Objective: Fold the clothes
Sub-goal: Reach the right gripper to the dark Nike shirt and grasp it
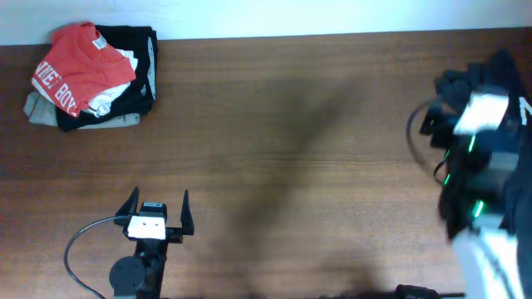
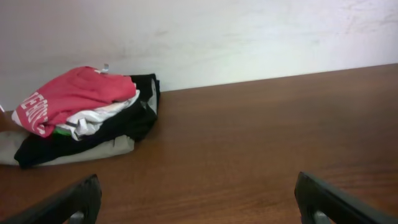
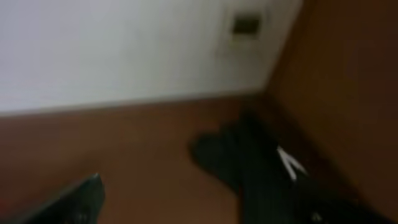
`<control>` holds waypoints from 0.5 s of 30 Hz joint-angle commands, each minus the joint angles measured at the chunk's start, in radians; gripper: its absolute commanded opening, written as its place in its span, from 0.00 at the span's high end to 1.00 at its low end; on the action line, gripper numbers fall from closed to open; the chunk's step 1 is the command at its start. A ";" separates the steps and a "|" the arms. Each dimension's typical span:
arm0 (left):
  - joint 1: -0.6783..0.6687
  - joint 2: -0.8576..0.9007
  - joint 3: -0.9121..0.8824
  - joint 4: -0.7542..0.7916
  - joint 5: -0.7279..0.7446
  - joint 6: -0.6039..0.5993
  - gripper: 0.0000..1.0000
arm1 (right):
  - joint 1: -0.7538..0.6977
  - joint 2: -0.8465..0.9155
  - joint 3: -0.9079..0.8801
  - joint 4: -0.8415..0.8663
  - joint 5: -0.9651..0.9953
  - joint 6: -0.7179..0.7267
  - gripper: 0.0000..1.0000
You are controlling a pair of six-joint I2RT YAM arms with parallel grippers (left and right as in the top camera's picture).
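The dark T-shirt (image 3: 249,168) shows in the right wrist view and the overhead view, as a blurred dark heap on the table with a small white mark on it. It lies ahead of my right gripper (image 3: 199,208), against the right finger's side. The left finger is far out at the left edge, so the jaws look open. In the overhead view the right gripper (image 1: 438,101) is a blur at the table's far right. My left gripper (image 1: 158,203) is open and empty near the front left, over bare wood; it also shows in the left wrist view (image 2: 199,202).
A pile of folded garments (image 1: 91,79) lies at the back left corner, with a red shirt with white letters on top of black and beige pieces; it also shows in the left wrist view (image 2: 81,118). A white wall runs along the table's back edge.
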 commanded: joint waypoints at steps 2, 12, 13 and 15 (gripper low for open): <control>0.005 -0.006 -0.003 -0.005 0.000 0.016 0.01 | -0.137 0.332 0.360 -0.295 -0.108 -0.003 0.01; 0.005 -0.006 -0.003 -0.005 0.000 0.016 0.01 | -0.362 0.788 0.476 -0.409 -0.068 -0.004 0.08; 0.005 -0.006 -0.003 -0.005 0.000 0.016 0.01 | -0.368 0.811 0.476 -0.403 -0.068 -0.004 0.08; 0.005 -0.006 -0.003 -0.005 0.000 0.016 0.01 | -0.369 0.848 0.476 -0.386 -0.071 -0.005 0.11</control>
